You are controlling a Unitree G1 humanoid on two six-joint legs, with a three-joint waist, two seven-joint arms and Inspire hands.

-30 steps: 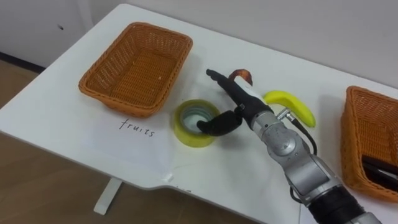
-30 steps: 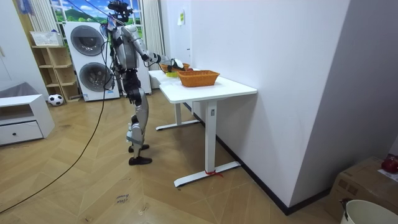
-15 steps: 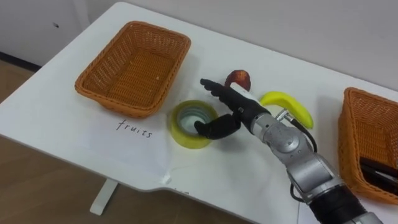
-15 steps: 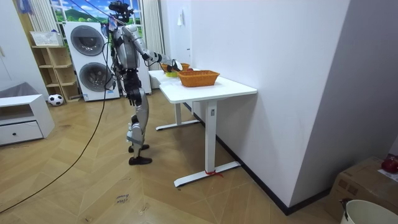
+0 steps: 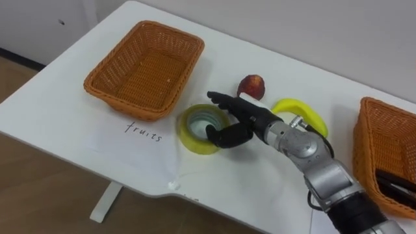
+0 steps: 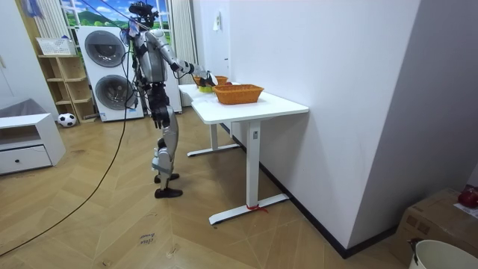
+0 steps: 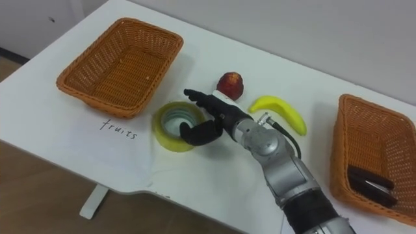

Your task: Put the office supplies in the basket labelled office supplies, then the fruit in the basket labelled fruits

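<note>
A yellow tape roll [image 5: 195, 127] lies flat on the white table [image 5: 65, 104], just in front of the empty left wicker basket [image 5: 144, 68]. My right hand [image 5: 246, 121] is open at the roll's right side. Its straight fingers reach over the roll's far rim and its thumb rests against the near right rim. A red fruit [image 5: 252, 85] sits just beyond the hand, and a banana [image 5: 303, 110] lies to its right, partly behind my wrist. In the room view I stand at the table's end [image 6: 196, 93] with one arm stretched over it.
A second wicker basket [image 5: 380, 140] at the table's right holds a dark flat object [image 5: 396, 185]. A sheet of paper with a handwritten word [image 5: 143, 132] lies in front of the left basket. The table's front edge runs close below the roll.
My right hand has shifted slightly down and back from the red fruit, still at the tape roll. The fruit, half covered before, now shows whole behind the fingers.
</note>
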